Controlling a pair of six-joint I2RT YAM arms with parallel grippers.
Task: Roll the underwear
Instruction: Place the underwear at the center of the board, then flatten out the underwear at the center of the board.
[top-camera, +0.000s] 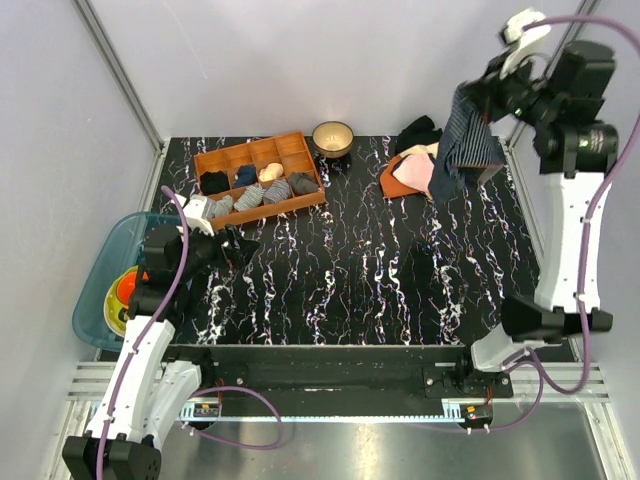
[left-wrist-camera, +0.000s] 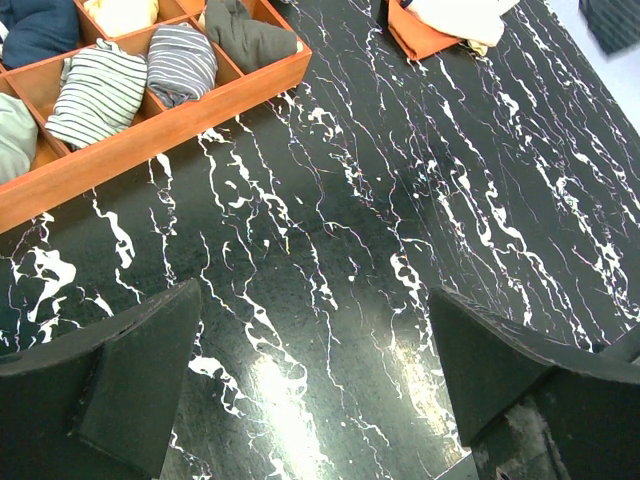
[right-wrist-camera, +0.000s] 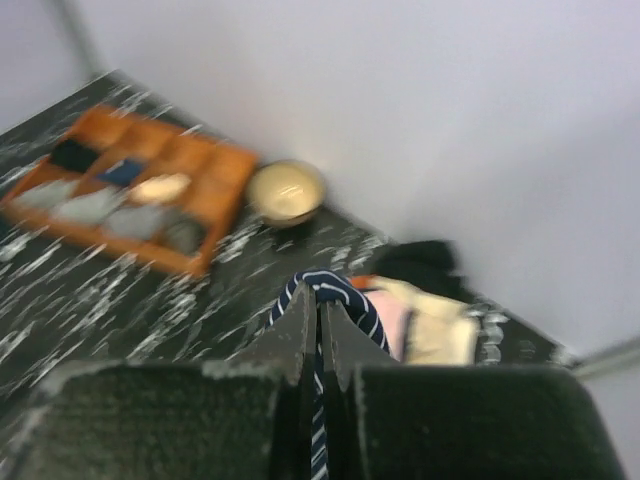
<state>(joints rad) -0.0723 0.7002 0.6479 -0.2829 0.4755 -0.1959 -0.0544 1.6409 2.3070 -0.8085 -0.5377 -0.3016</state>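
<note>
The underwear (top-camera: 468, 148), navy with pale pinstripes, hangs in the air at the back right, above the pile of clothes. My right gripper (top-camera: 478, 98) is shut on its top edge; in the right wrist view a fold of the cloth (right-wrist-camera: 335, 296) bulges over the closed fingertips (right-wrist-camera: 302, 320). My left gripper (top-camera: 238, 250) is open and empty, low over the black marbled table (top-camera: 360, 270) at the left; its two fingers (left-wrist-camera: 130, 370) stand wide apart in the left wrist view.
An orange divided tray (top-camera: 300, 205) with several rolled cloths stands at the back left. A cream bowl (top-camera: 332, 137) sits just to the right of it. Pink, cream, orange and black garments (top-camera: 412, 165) lie at the back right. A blue tub (top-camera: 100, 290) stands off the table's left edge.
</note>
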